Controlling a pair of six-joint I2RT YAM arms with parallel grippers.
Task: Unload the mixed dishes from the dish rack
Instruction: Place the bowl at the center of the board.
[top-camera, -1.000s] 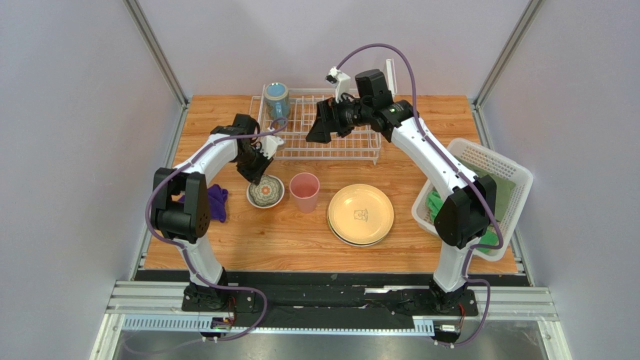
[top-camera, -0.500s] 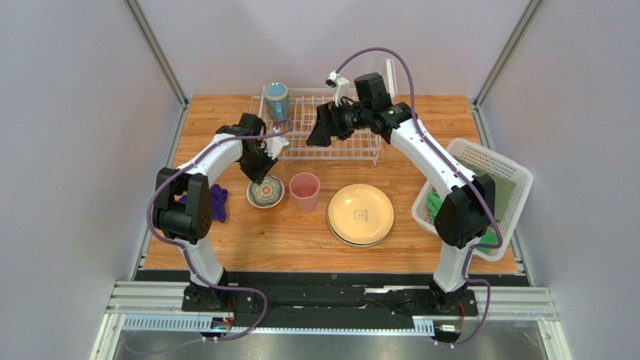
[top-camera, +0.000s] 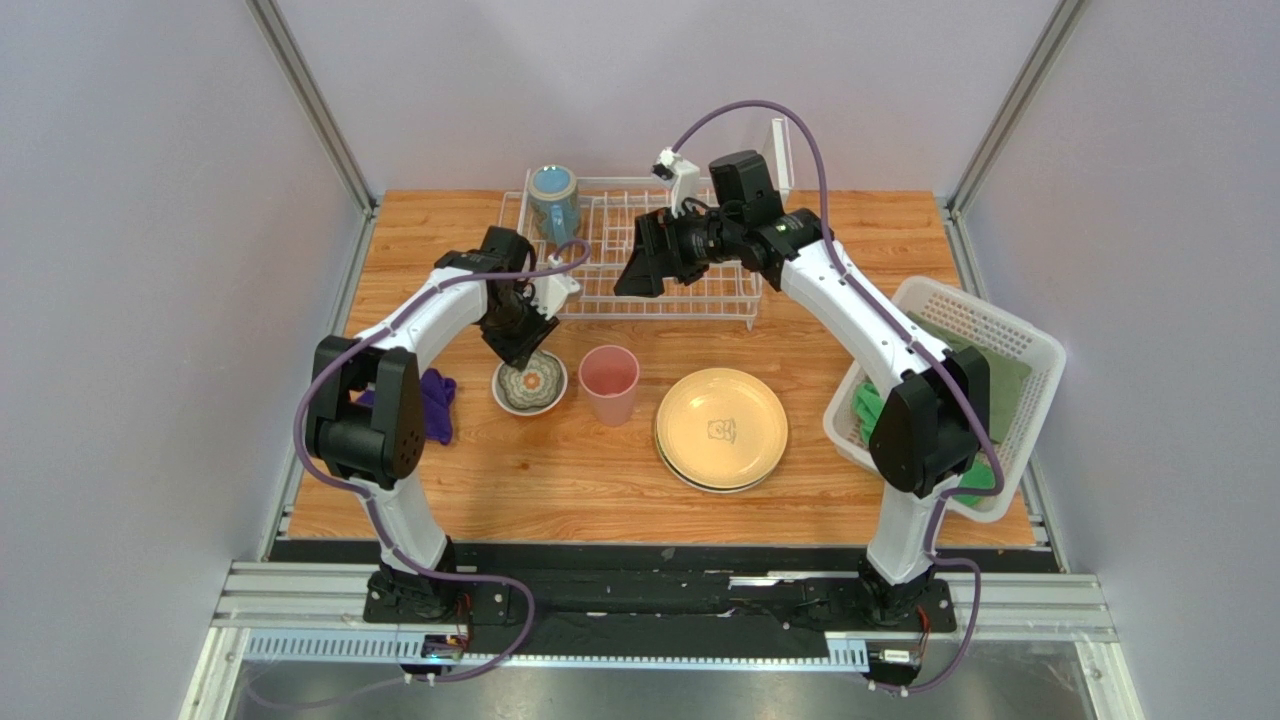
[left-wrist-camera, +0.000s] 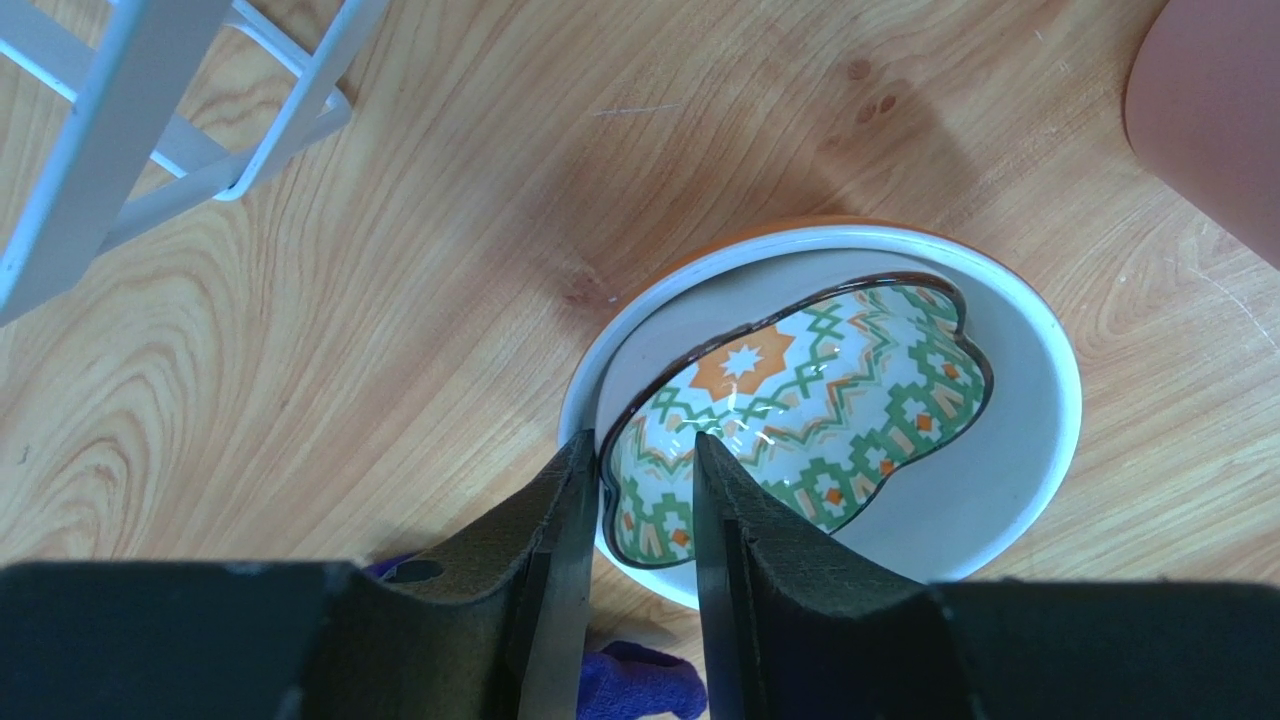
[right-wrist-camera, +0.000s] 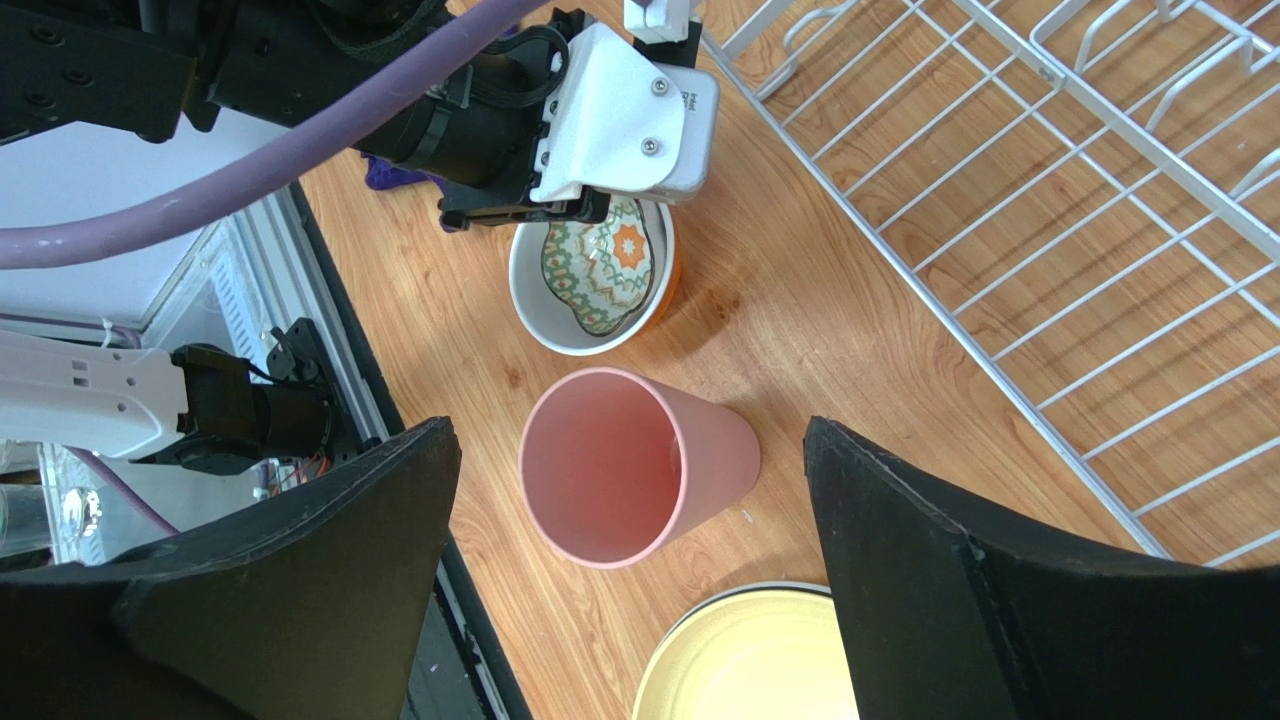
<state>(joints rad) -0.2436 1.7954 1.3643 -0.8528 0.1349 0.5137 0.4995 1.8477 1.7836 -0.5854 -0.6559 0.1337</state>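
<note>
**A:** What is changed from a second ago?

**B:** Little. The left gripper (left-wrist-camera: 639, 450) is found shifted slightly farther over the bowls. The right gripper (right-wrist-camera: 631, 435) is drawn a touch nearer above the dish rack (top-camera: 721, 285). No dish is moved.

**A:** What is hidden or hard to make out?

**B:** Only a sliver of the lower plate (top-camera: 675, 470) is shown under the cream-yellow plate (top-camera: 721, 428). The purple cloth (top-camera: 437, 405) is partly covered by the left arm. The left fingers (left-wrist-camera: 564, 555) are set narrowly either side of the small patterned bowl's (left-wrist-camera: 812, 398) rim, but whether it is pinched cannot be told. The inside of the blue mug (top-camera: 553, 200) cannot be made out.

**A:** And the containers?

**B:** The two plates are stacked nearest, on the table. Just behind them, the pink tumbler (right-wrist-camera: 624, 465) is stood upright with nothing inside. Beside it, the small patterned bowl is nested, tilted, in the orange bowl (left-wrist-camera: 1037, 435). Green cloths (top-camera: 1004, 375) are held in the white lattice basket (top-camera: 1022, 353) at the right. In the dish rack only the blue mug is seen, at the far left corner. The right jaws are spread wide, with nothing held.
</note>
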